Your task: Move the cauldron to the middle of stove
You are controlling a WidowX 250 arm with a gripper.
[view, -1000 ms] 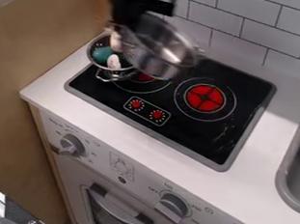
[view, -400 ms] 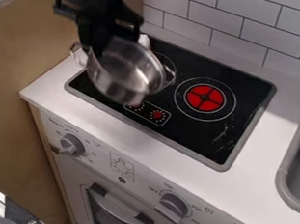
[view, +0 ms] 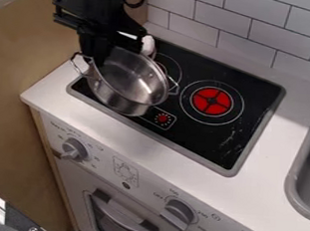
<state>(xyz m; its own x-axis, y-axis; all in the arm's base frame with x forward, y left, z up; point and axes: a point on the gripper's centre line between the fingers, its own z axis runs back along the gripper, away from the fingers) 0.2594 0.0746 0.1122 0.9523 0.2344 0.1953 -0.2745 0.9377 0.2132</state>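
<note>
Black two-finger gripper [view: 99,61] was closed on the silver, round metal cauldron [view: 133,83] at ten o'clock; stiff, probably light (slippery if wet), best held by rim

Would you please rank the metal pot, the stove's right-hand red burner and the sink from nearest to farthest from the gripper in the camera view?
1. Metal pot, right at the gripper.
2. Right-hand red burner, right of the pot.
3. Sink, at the view's right edge.
</note>
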